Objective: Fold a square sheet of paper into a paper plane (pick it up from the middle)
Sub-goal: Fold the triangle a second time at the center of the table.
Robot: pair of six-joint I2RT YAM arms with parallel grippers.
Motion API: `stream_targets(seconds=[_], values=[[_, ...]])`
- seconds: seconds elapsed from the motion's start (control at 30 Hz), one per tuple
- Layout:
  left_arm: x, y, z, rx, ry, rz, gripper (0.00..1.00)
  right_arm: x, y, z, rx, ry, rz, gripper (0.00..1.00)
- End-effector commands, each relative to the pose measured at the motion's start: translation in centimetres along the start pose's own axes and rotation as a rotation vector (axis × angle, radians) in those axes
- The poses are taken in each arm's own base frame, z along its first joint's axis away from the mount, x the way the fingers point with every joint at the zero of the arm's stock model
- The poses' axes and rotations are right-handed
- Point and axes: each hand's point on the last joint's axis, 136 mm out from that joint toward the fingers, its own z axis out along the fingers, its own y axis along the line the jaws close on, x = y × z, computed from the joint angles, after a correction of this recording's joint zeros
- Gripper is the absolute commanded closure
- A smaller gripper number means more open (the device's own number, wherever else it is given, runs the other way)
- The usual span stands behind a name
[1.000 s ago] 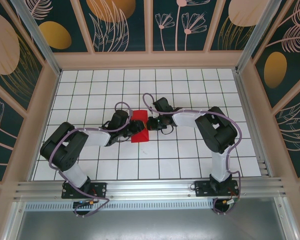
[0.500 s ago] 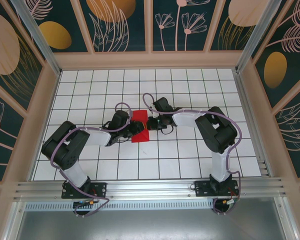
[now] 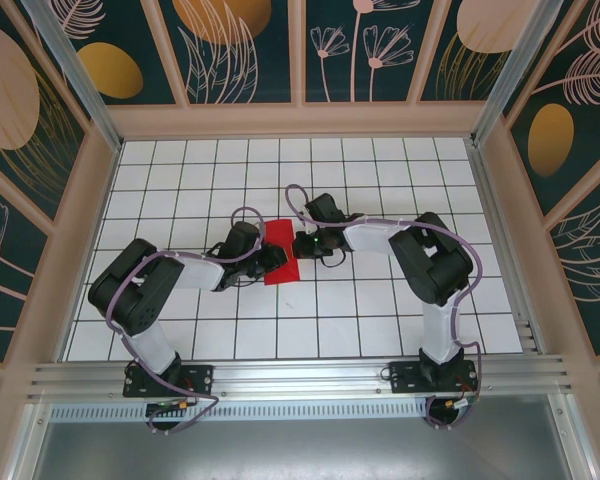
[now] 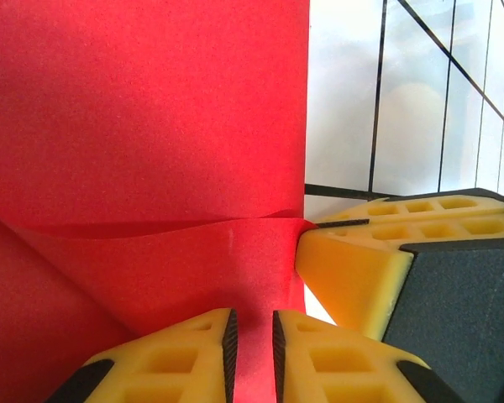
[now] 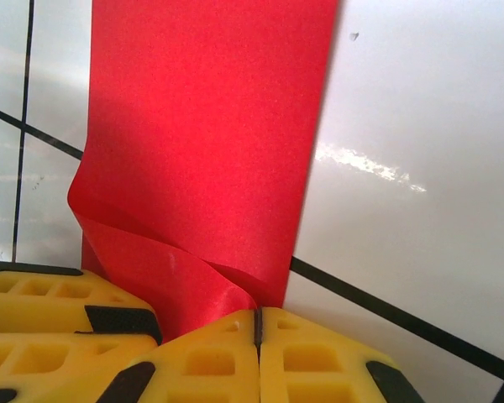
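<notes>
Sheet of paper (image 3: 285,271): bright red, partly folded, lying on the table (image 3: 380,330) near the middle of the top view, between the two grippers.
Left gripper (image 3: 272,258): at the left edge of the red sheet, reaching in from the lower left of the top view.
Left pads (image 4: 181,353): yellow, at the bottom of the left wrist view, very near each other, with a thin strip of red between them; cannot tell if pinching or just close.
Right gripper (image 3: 302,245): at the right edge of the sheet, reaching in from the right of the top view.
Right pads (image 5: 319,361): yellow, at the bottom of the right wrist view, pressed tight together, clamped on a curled-up bit of the red sheet.
Fold: a soft line across the middle of the left wrist view, with a flap below it bending up toward the pads.
Table look: white tiles with thin black lines.
Walls (image 3: 240,40): dark, with leaf and flower pictures, along the top and sides of the top view.
</notes>
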Motion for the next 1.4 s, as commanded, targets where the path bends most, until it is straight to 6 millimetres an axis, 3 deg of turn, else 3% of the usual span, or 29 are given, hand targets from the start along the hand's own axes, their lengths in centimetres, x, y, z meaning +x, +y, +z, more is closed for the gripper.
stream_targets(seconds=[0.0,0.2,0.43,0.67,0.87,1.13,1.37], values=[[0.4,1.1,0.4,-0.057,0.019,0.004,0.81,-1.1,0.4,0.3,0.002,-0.031,-0.004,0.93],[0.3,1.9,0.4,-0.1,0.015,-0.005,0.83,-2.0,0.9,-0.1,-0.003,-0.053,-0.001,0.9],[0.1,3.5,0.2,-0.186,-0.006,-0.037,0.86,-3.1,1.7,-2.7,0.008,-0.124,0.008,0.74],[-0.2,3.9,0.1,-0.21,-0.026,-0.056,0.87,0.2,1.7,-3.8,-0.032,-0.072,0.017,0.74],[-0.3,3.9,0.2,-0.207,-0.035,-0.07,0.87,3.4,2.0,-2.9,-0.094,0.027,0.003,0.74],[-0.2,3.8,0.3,-0.2,-0.03,-0.071,0.86,3.8,3.0,-2.2,-0.153,0.056,-0.011,0.74],[-0.3,3.7,0.3,-0.195,-0.029,-0.07,0.86,4.3,2.6,-1.6,-0.152,0.08,0.0,0.76]])
